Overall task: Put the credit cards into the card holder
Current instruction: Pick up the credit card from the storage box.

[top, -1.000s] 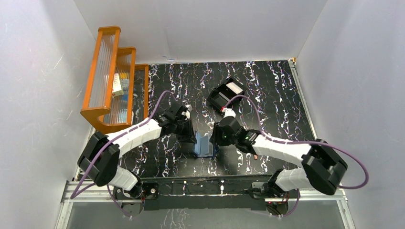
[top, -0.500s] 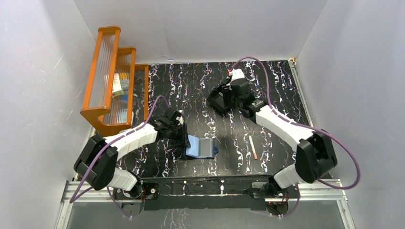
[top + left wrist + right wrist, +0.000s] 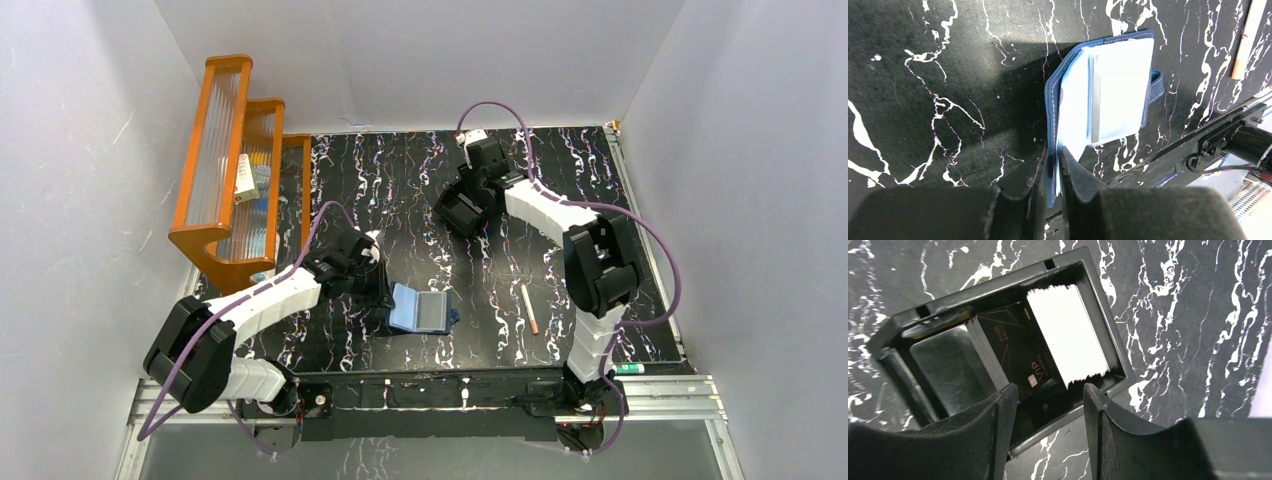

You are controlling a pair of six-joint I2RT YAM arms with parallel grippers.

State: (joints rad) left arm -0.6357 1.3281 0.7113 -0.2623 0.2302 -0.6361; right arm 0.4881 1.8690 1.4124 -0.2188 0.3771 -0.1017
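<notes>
The navy card holder lies open on the black marbled table, pale blue inside, with a pale card on its right half. My left gripper is shut on the holder's left cover edge. The other credit cards stand in a black open-top box: a white one, a dark one marked VIP and a grey stack edge. My right gripper hangs open over the box's near rim, with nothing between its fingers.
A thin pale stick lies to the right of the holder. An orange stepped rack with small items stands at the back left. White walls close in the table on three sides.
My right arm left the card holder, swung to the back box and opened wider. The holder went from half-folded to lying open. My left gripper briefly loosened and closed again.
</notes>
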